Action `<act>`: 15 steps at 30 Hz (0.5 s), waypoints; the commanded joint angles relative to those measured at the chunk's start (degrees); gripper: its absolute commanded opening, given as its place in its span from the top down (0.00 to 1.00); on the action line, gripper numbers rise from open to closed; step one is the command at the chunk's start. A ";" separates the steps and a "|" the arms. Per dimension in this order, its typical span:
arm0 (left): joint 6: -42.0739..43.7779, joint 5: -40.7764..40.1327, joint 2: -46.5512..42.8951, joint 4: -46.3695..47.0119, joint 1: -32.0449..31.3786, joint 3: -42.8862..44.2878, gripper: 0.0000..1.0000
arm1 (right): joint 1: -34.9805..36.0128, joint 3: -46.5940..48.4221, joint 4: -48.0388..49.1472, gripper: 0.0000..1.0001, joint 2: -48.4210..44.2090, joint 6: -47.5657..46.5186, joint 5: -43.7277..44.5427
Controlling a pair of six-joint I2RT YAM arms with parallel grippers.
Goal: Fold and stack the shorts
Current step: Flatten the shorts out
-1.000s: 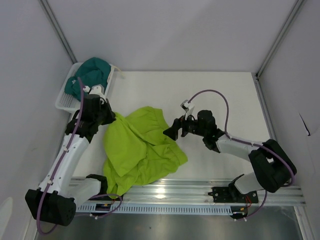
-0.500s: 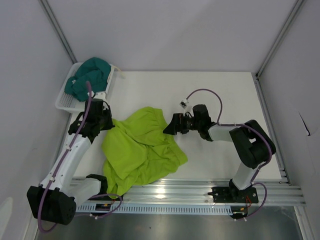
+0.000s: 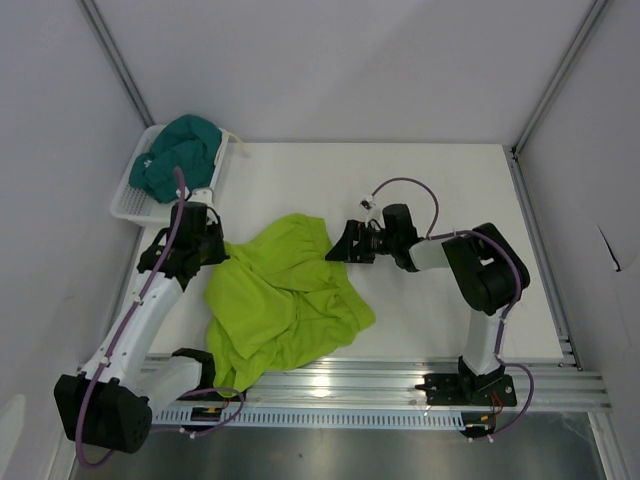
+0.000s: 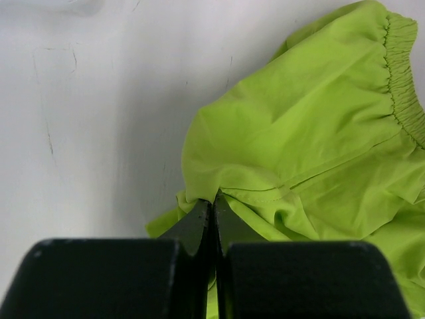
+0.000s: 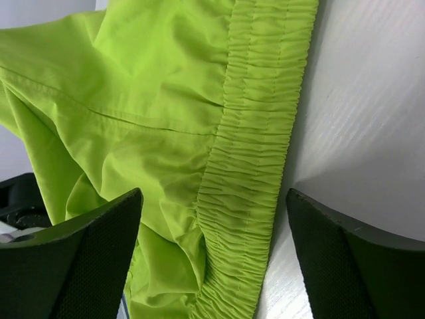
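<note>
This looks like a robotics lab test cell. A bare white worktop (image 3: pixel 420 180) is boxed in by plain pale wall panels (image 3: pixel 340 70) set in metal corner struts (image 3: pixel 115 60). The left arm (image 3: pixel 140 310) and right arm (image 3: pixel 480 270), trailing purple cables (image 3: pixel 410 183), are bolted to an aluminium rail (image 3: pixel 380 383) at the near edge.

Left arm (image 3: pixel 140 310) stretches forward from its base, wrist turned toward table centre. Left gripper (image 4: pixel 213 207) is fully closed, tips pinching a fold of the lime green shorts (image 4: pixel 299 133). Right arm (image 3: pixel 482 275) is folded sharply at the elbow, forearm reaching leftward and low. Right gripper (image 5: pixel 214 199) has its jaws spread wide.
</note>
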 commanded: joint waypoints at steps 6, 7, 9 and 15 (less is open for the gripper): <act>1.32 0.53 -1.77 1.17 0.23 -0.69 1.00 | -0.20 -2.53 15.91 0.26 3.38 10.55 -11.52; 1.32 0.53 -1.77 1.26 0.31 -0.77 1.00 | -0.20 -2.79 18.47 0.35 4.25 11.97 -12.59; 1.23 0.44 -1.77 1.17 0.31 -0.69 1.00 | -0.29 -3.76 25.83 0.49 5.14 16.78 -15.05; 1.23 0.18 -1.95 1.26 0.31 -0.69 1.00 | -0.02 -4.29 34.23 0.67 6.46 21.91 -17.87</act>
